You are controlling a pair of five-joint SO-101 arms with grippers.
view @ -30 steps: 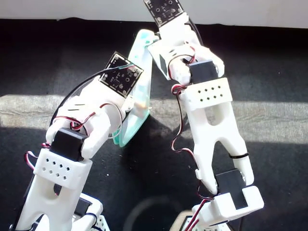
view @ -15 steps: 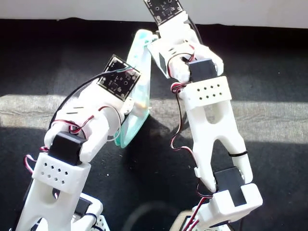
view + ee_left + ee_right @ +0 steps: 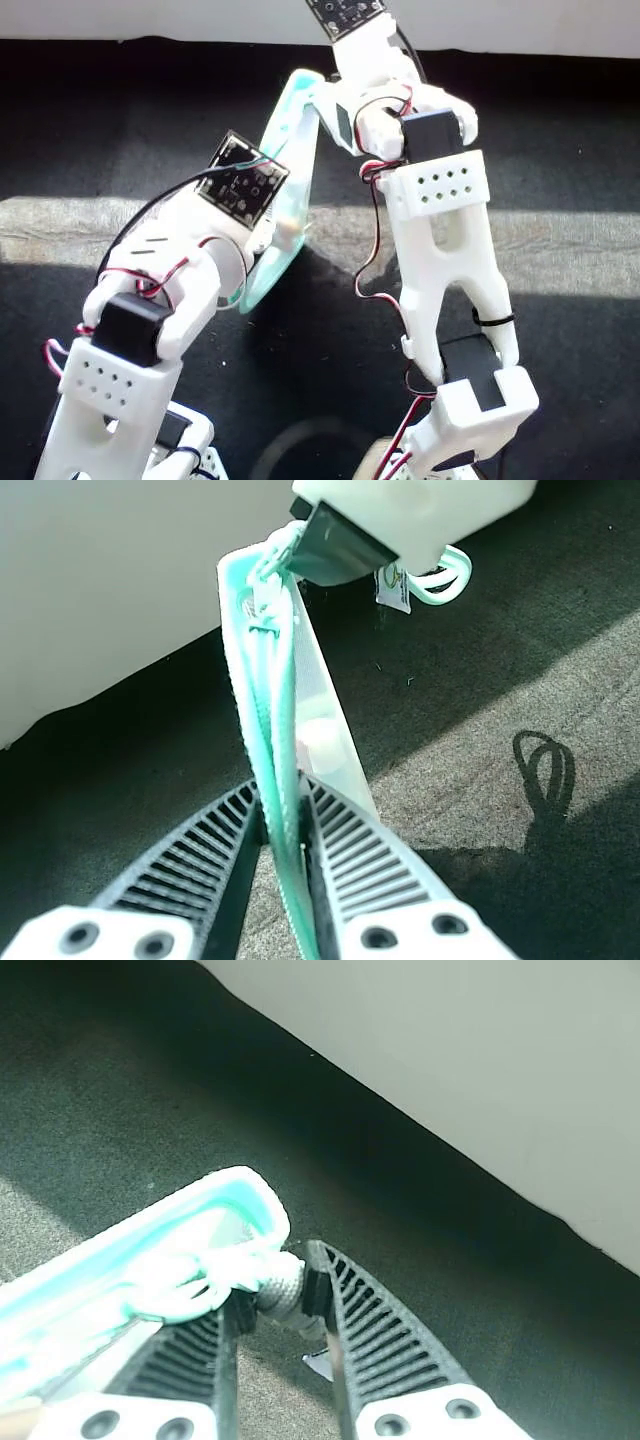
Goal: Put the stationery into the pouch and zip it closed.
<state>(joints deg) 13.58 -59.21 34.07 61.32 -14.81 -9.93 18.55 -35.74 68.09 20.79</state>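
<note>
The pouch (image 3: 293, 140), mint and half see-through, hangs in the air above the dark surface (image 3: 560, 240), strung on a slant between the two arms with its zip edge turned upward. The left gripper (image 3: 283, 802) is at the pouch's nearer, lower end: its ribbed fingers (image 3: 350, 850) are pressed together on the zip edge, one on each face, with only the pouch's thickness between them. The right gripper (image 3: 272, 1290) is at the pouch's farther, higher corner, nearest the white wall (image 3: 150, 18); its fingers (image 3: 370, 1330) are closed to a narrow gap on the zip pull (image 3: 283, 1288), a small grey knot of cord sitting right at that rounded corner. Beyond the pouch's high corner, a mint cord loop (image 3: 440, 575) and a small tag (image 3: 393, 585) dangle beside the right gripper's body. A small pale block (image 3: 320, 742) shows through the pouch's wall about halfway along its length; what it is cannot be told. Whether the zip is shut along the pouch's whole length cannot be told. A band of sunlight crosses the surface beneath the pouch's lower end.
</note>
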